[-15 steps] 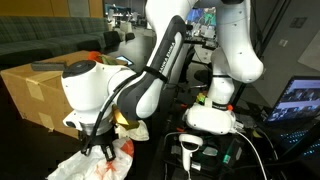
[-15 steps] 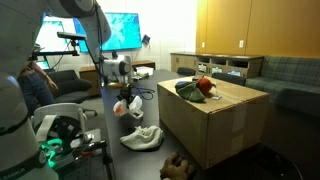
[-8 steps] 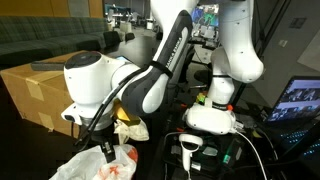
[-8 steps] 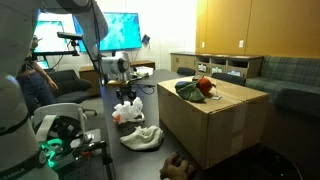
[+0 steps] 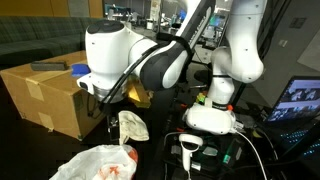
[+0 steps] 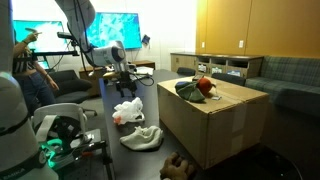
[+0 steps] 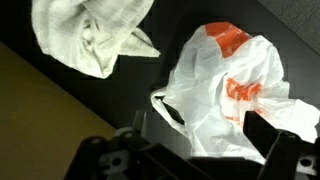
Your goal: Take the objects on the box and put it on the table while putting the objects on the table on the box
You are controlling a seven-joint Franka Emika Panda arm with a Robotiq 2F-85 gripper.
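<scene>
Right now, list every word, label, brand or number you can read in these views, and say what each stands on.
No text here can be read.
On the white plastic bag: orange print, too blurred to read.
On the laptop screen: content too small to read.
On the large screen: coloured picture, nothing legible.
On the box: no label or writing legible.
</scene>
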